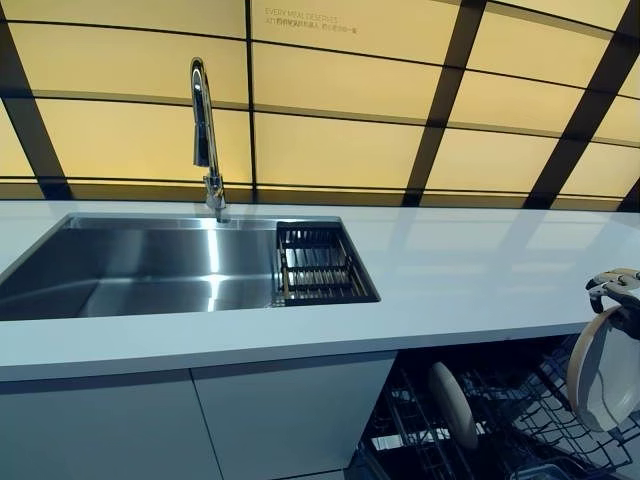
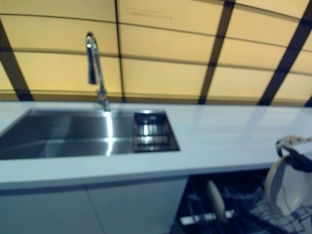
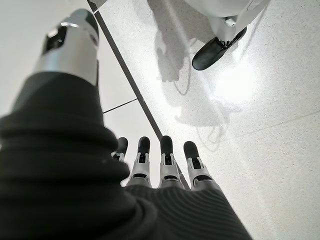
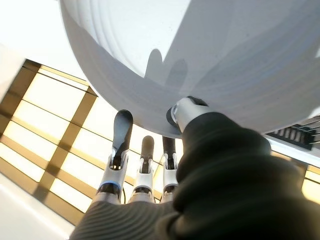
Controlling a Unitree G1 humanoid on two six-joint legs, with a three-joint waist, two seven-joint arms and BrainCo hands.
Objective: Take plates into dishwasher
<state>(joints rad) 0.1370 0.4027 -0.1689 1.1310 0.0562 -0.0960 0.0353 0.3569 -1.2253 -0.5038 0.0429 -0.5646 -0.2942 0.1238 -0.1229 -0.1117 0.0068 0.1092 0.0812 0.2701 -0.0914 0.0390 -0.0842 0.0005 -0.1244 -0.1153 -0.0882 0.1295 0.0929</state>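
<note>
My right hand [image 1: 615,286] holds a white plate [image 1: 604,372] on edge at the far right, just below the countertop edge and over the open dishwasher rack [image 1: 520,425]. In the right wrist view the plate [image 4: 200,60] fills the upper part of the picture, with my thumb [image 4: 186,113] pressed on its rim and the fingers [image 4: 121,140] reaching behind it. Another white plate [image 1: 453,403] stands upright in the rack. My left hand [image 3: 165,167] shows only in the left wrist view, hanging with straight fingers over the floor and holding nothing.
A white countertop [image 1: 470,270] runs across the view. A steel sink [image 1: 150,265] with a tall faucet [image 1: 205,130] and a drain basket [image 1: 322,262] sits at its left. White cabinet doors [image 1: 200,425] stand left of the dishwasher.
</note>
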